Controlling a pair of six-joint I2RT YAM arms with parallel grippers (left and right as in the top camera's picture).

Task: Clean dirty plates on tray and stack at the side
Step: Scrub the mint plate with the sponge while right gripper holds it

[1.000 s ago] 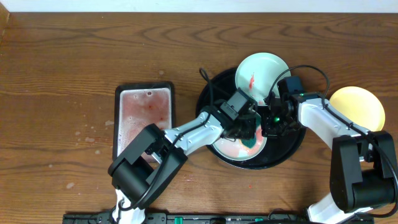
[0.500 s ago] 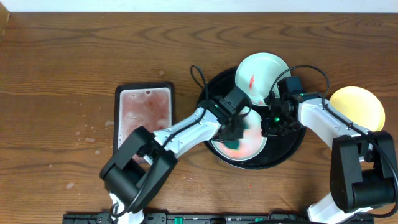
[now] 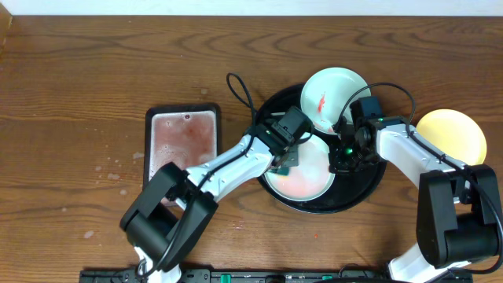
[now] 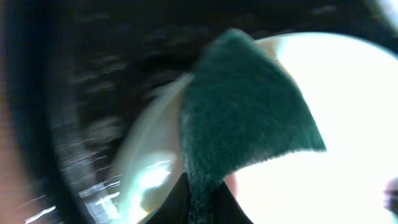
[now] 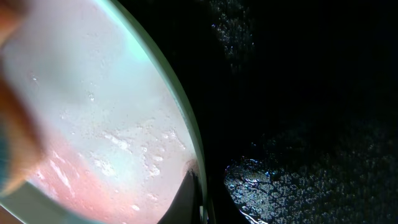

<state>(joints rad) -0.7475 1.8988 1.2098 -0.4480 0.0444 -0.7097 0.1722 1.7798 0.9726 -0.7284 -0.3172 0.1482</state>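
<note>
Overhead: three plates; the near plate (image 3: 302, 179), pink-smeared, lies flat in the one tray (image 3: 369, 187); the far plate (image 3: 334, 90) (one red streak) leans on the tray's far rim; the yellow plate (image 3: 454, 135) sits on the tabletop (image 3: 78, 94), right of the tray; one basin (image 3: 182, 141) stands left. Left wrist: left tool (image 4: 202, 198) clamped on the one green sponge (image 4: 242, 118), which is pressed to the near plate. Right wrist: right tool (image 5: 193, 190) pinches that plate's rim.

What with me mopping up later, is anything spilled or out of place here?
Yes: wet splashes speckle the tabletop left of the basin, and a red speck lies in front of the tray. The red-smeared mint plate overhangs the tray's far rim.
</note>
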